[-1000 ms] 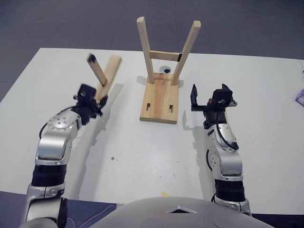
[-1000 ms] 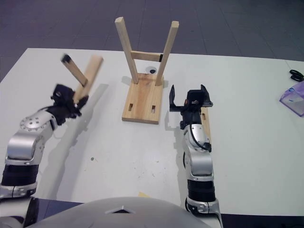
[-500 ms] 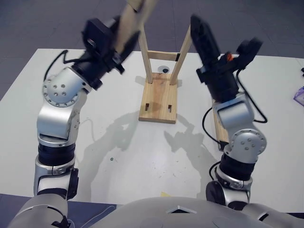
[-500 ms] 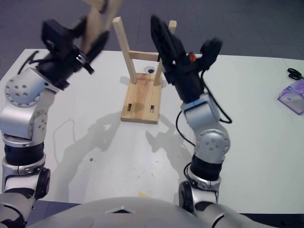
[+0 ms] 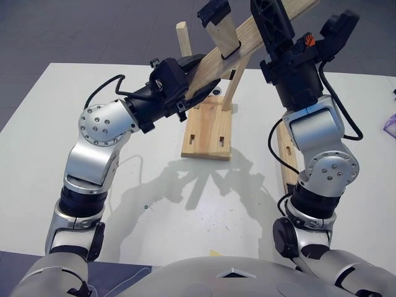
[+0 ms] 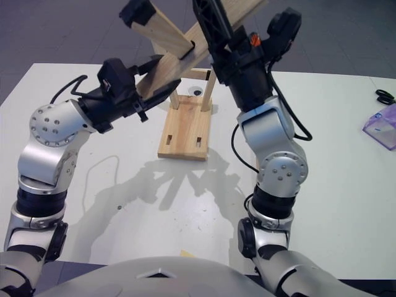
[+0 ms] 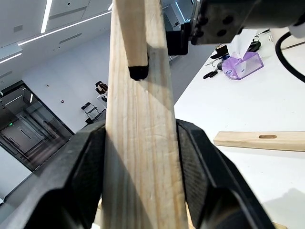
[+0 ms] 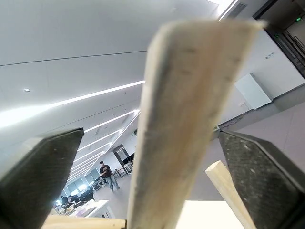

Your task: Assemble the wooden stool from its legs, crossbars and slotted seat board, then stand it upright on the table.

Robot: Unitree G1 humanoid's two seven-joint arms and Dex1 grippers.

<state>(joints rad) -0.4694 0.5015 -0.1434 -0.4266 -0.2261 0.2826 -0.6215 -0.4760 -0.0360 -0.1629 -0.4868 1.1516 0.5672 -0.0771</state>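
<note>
My left gripper (image 5: 180, 79) is shut on a wooden leg (image 5: 247, 36), held high over the table and slanting up toward the right. A shorter bar with a black end (image 5: 215, 13) sticks out from that leg. In the left wrist view the fingers (image 7: 88, 176) press both sides of the leg (image 7: 140, 143). My right gripper (image 5: 278, 15) is raised at the leg's far end and stands open; its fingers (image 8: 38, 181) straddle the leg (image 8: 181, 119) without touching it. Below, the slotted seat board (image 5: 209, 131) lies on the table with two legs (image 5: 185, 62) standing in it.
A loose slotted wooden bar (image 5: 284, 164) lies on the white table (image 5: 154, 204) by my right arm, also seen as the bar (image 7: 267, 140). A purple box (image 6: 383, 133) and scissors (image 6: 385, 96) sit at the far right edge.
Both arms rose from the table. The left gripper lifted the leg piece and swung it toward the centre, over the seat board. The right gripper came up around its far end.
</note>
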